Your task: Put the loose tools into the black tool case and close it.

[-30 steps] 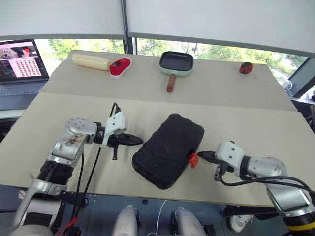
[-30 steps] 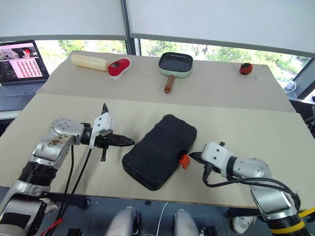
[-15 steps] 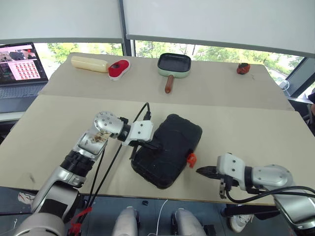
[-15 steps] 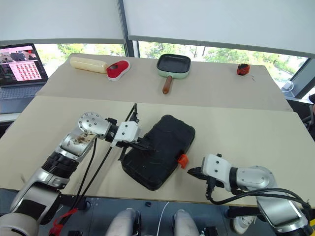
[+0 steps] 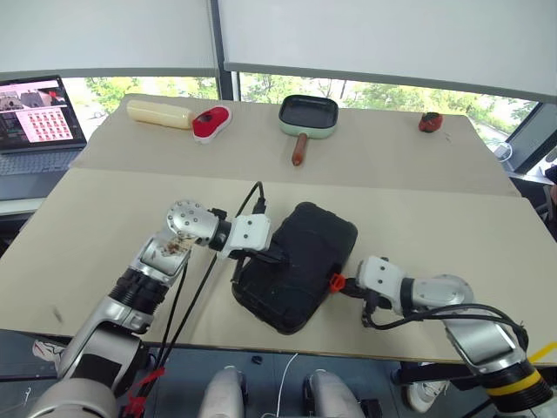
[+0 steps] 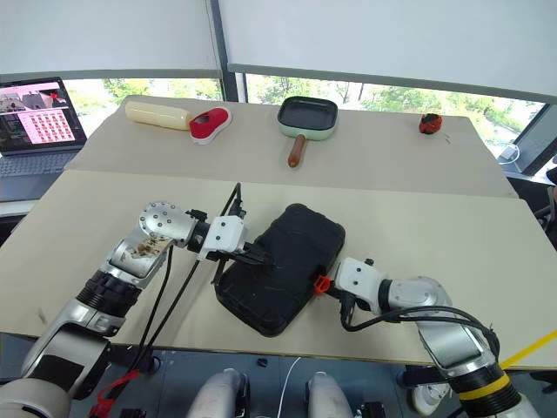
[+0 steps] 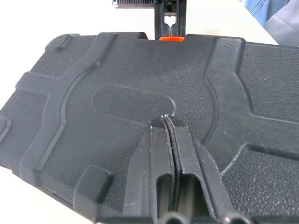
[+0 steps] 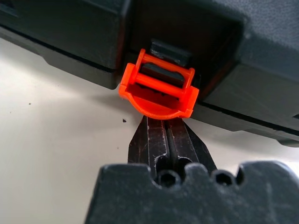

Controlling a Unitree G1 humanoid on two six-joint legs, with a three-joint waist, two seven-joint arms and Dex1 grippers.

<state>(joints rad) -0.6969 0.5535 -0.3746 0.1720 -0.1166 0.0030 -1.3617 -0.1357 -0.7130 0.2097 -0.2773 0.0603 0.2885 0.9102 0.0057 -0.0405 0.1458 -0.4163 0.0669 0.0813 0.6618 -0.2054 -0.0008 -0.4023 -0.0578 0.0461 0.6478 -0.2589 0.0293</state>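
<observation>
The black tool case [image 5: 305,252] lies closed and slanted on the near table, its orange latch [image 5: 335,281] on the side facing my right arm. My left gripper [image 5: 277,257] is shut, and its fingertips [image 7: 167,120] rest on the textured lid [image 7: 117,70]. My right gripper [image 5: 343,287] is shut too, with its tips [image 8: 164,122] right under the orange latch [image 8: 159,88], which sticks out from the case edge [image 8: 70,56]. The left wrist view looks across the lid to the latch [image 7: 170,39]. The loose tools are out of view.
On the far table stand a green frying pan [image 5: 309,114], a red-and-white object [image 5: 211,121], a cream cylinder [image 5: 161,111] and a small red thing [image 5: 430,121]. A laptop [image 5: 35,113] is open at the far left. The near table's front edge runs just below the case.
My left gripper swung right from beside the case onto its lid. My right gripper pulled back from the latch, then came in again up against it.
</observation>
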